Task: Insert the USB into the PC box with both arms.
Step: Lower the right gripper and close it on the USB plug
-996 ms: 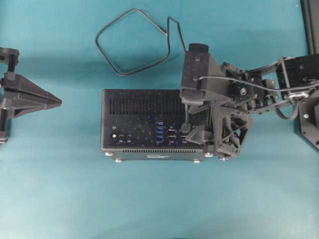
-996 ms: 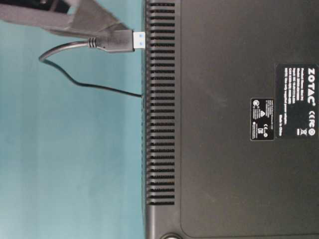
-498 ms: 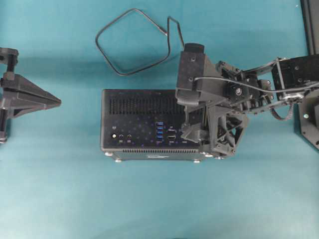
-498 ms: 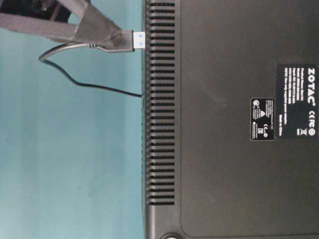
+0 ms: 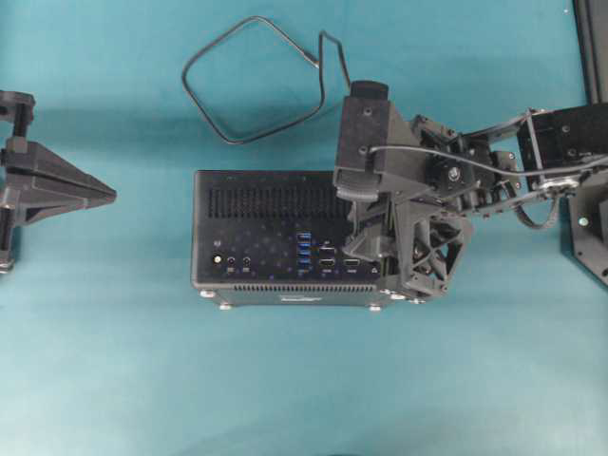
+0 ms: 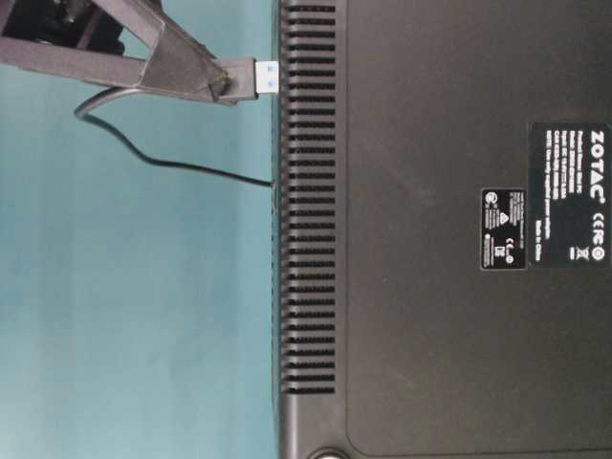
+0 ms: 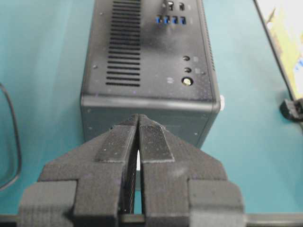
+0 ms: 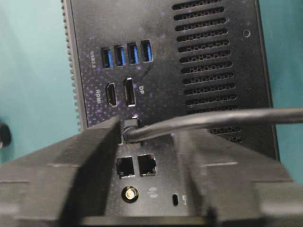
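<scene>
While a flat teal table surface [image 5: 285, 389] is filling every view, matte and lightly creased, nothing else of the room is showing except a dark frame edge [image 5: 591, 47] running down the top right corner of the overhead view and a pale yellowish panel beyond the table in the left wrist view.

PC box [image 5: 275, 237] is lying on the teal at centre, port panel facing up, four blue ports [image 8: 122, 54] in a row beside the vent slots, silver feet along its near edge.

Right arm [image 5: 494, 166] is reaching in from the right over the box's right end. Right gripper [image 8: 147, 142] is hanging just above the panel, jaws clamped on the plug of the USB [image 6: 251, 78]. Plug's blue tip is already in the panel in the table-level view, not at the blue ports.

Left gripper [image 7: 138, 142] is sitting at the left edge, apart from the box, jaws together with nothing between them, tips pointing at the box's end face.

USB cable is looping on the teal behind the box.
</scene>
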Robot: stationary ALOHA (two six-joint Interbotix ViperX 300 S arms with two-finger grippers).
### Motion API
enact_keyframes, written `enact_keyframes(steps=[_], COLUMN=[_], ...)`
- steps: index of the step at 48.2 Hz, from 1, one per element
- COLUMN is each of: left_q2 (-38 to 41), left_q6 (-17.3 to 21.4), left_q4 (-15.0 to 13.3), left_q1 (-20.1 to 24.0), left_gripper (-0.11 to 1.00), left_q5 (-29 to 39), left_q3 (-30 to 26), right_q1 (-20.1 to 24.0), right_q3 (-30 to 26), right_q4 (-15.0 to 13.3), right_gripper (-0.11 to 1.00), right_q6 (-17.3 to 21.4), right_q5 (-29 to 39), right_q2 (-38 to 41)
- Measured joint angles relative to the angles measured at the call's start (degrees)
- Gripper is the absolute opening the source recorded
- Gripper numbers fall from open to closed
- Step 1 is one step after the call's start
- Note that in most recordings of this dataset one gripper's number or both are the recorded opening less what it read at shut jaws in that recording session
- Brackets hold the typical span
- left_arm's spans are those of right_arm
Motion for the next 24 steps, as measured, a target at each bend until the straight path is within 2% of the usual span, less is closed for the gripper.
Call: enact_keyframes(steps=[10, 17, 24], left_q2=[0.00, 0.00, -0.09], left_q6=[0.00, 0.00, 0.00], left_q4=[-0.09, 0.00, -0.09], left_q1=[0.00, 0.00, 0.00], left_gripper=[0.00, 0.00, 0.00], left_q5=[0.00, 0.00, 0.00], left_q3=[-0.09, -0.09, 0.00], right_q1=[0.09, 0.35, 0.35], right_q3=[-0.18, -0.62, -0.97], right_q4=[0.09, 0.18, 0.09], right_gripper=[0.33, 0.19, 0.13], right_q6=[0.00, -0.09, 0.00], right_q5=[0.00, -0.09, 0.09], right_q2=[-0.09, 0.00, 0.00])
